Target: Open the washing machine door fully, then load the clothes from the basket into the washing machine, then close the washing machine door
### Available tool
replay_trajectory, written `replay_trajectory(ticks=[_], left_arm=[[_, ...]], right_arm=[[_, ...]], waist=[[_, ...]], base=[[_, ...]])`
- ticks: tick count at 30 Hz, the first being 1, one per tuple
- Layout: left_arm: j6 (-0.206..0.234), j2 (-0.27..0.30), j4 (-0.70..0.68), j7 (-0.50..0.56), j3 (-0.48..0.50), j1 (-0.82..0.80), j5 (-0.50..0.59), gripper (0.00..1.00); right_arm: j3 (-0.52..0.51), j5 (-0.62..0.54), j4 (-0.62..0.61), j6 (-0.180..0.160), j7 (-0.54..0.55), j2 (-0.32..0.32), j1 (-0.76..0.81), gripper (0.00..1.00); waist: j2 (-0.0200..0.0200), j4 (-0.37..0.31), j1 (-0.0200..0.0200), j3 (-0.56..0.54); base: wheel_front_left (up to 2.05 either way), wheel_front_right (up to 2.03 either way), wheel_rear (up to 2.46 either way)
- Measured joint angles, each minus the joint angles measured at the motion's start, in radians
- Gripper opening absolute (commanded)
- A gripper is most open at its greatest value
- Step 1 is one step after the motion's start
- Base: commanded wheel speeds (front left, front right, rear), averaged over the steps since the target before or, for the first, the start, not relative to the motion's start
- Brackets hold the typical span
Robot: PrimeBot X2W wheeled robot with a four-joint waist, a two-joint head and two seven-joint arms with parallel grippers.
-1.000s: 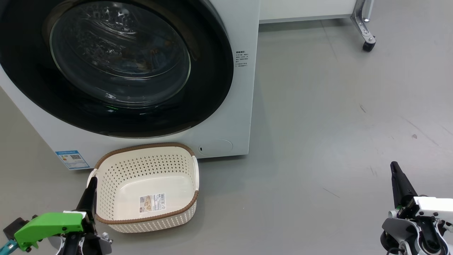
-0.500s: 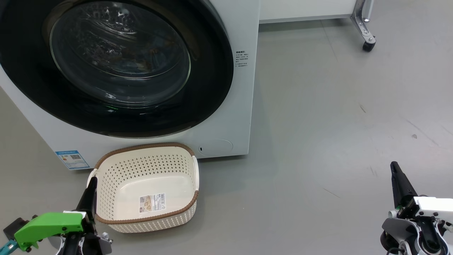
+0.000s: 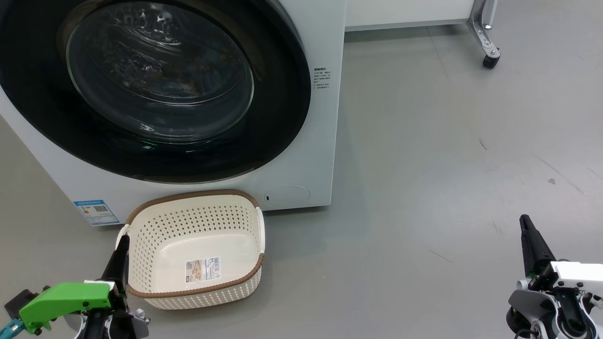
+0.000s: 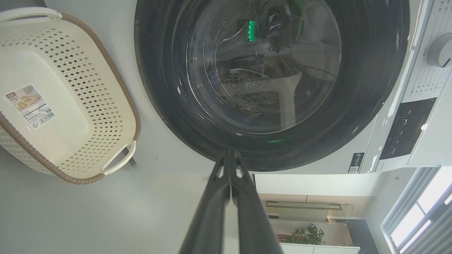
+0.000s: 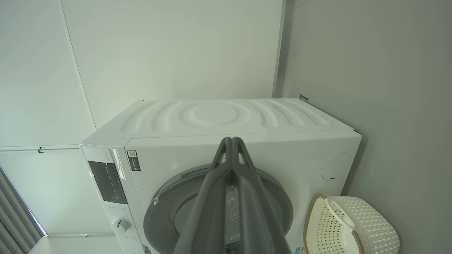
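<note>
The washing machine (image 3: 325, 141) stands at the upper left, and its black-rimmed washing machine door (image 3: 160, 75) lies flat against the front, as also seen in the left wrist view (image 4: 268, 70). Dim brown patches show behind the glass; whether they are the clothes I cannot tell. In front of the machine the cream basket (image 3: 198, 221) sits on the floor with only its barcode label inside. My left gripper (image 3: 123, 240) is shut, its tip by the basket's left handle. My right gripper (image 3: 524, 219) is shut over bare floor, far to the right.
A metal leg with a caster (image 3: 490, 59) stands at the back right under white furniture (image 3: 405, 14). Grey floor (image 3: 424, 188) stretches to the right of the machine. The control panel (image 4: 406, 130) and a dial (image 4: 439, 49) sit beside the door.
</note>
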Motion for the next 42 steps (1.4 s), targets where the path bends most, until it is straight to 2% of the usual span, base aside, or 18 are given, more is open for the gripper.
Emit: replay_trajectory(ticks=[42], left_arm=[[0.0, 0.0, 0.0, 0.0, 0.0, 0.0, 0.0, 0.0]], right_arm=[[0.0, 0.0, 0.0, 0.0, 0.0, 0.001, 0.0, 0.0]], waist=[[0.0, 0.0, 0.0, 0.0]], base=[[0.0, 0.0, 0.0]])
